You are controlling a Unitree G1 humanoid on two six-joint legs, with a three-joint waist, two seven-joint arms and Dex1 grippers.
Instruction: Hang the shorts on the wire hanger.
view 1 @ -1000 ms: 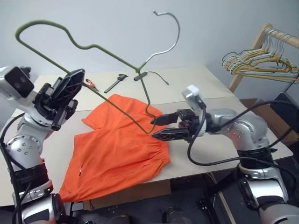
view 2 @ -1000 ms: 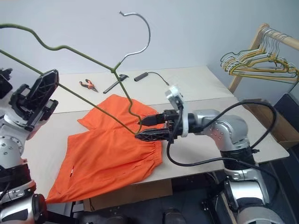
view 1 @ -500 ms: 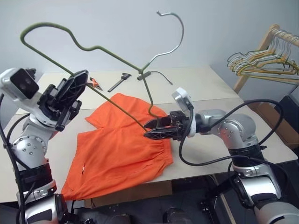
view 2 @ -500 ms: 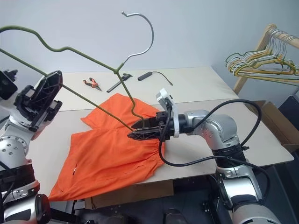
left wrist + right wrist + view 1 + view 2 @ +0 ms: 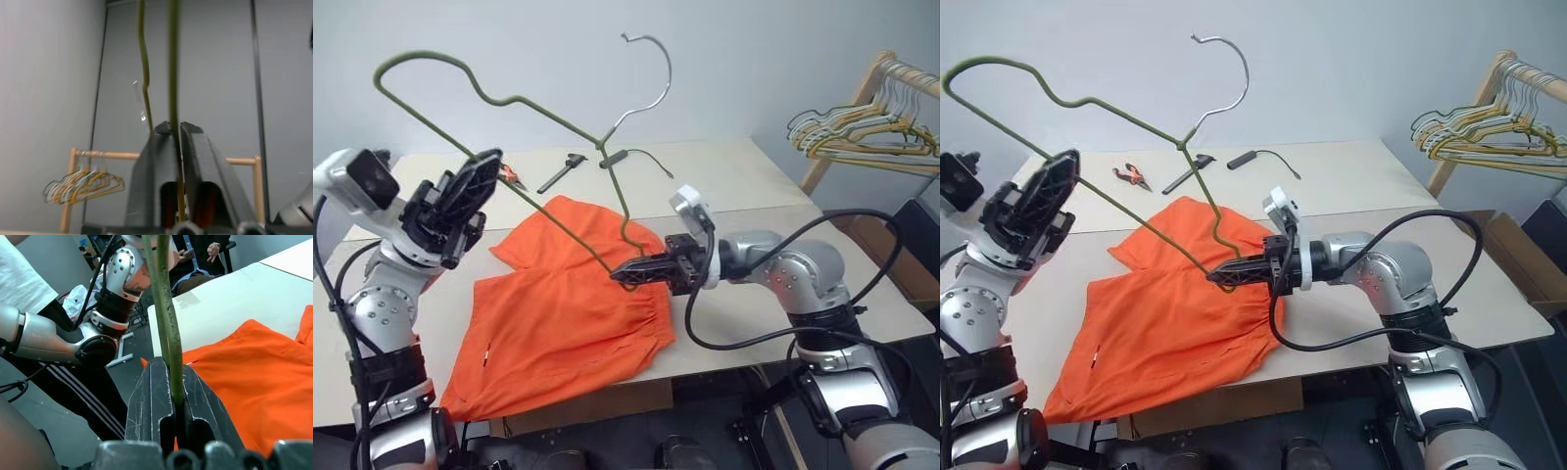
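One wire hanger [image 5: 524, 103] is held in the air above the table [image 5: 744, 171], gripped at two places. The right gripper [image 5: 1224, 274] is clamped tight on its lower bend; the left gripper [image 5: 470, 186] has the long straight wire pinched between its two fingers. One pair of orange shorts [image 5: 563, 308] lies flat on the table beneath the hanger — not on it — with one edge hanging over the near side. Three small tools lie at the far side: red-handled pliers [image 5: 1131, 176], a black tool [image 5: 1185, 173] and a corded tool [image 5: 1253, 157]. One bunch of hangers [image 5: 862, 132] hangs on a wooden rack [image 5: 881, 73].
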